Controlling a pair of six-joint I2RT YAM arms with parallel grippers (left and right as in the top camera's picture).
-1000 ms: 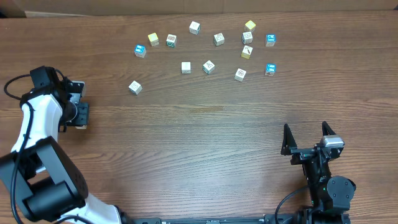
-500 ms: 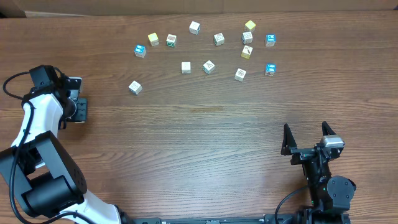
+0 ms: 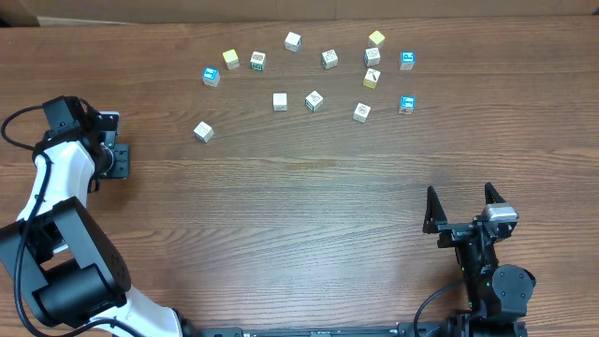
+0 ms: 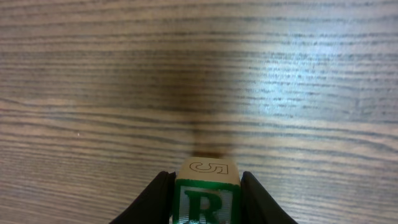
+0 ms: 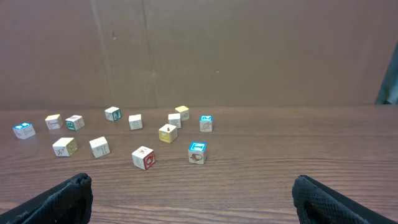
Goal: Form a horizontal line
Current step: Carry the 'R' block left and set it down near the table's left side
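I'm pinching one green "R" cube (image 4: 207, 198) with the left end effector (image 3: 119, 161); right end effector (image 3: 460, 198) spread; fourteen cubes (image 3: 280, 101) sitting scattered.

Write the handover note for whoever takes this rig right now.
Left gripper: jaws shut on the small wooden cube with a green R face, over the left part of the wooden table, apart from the other cubes. I cannot tell whether it is lifted or resting.
Right gripper: jaws open, empty, parked at the near right.
Other small letter cubes lie scattered on the far side. The closest pale cube sits alone.
Done: green R cube in hand. No row exists.
Left: set it down and line three pale cubes beside it in a straight horizontal row.
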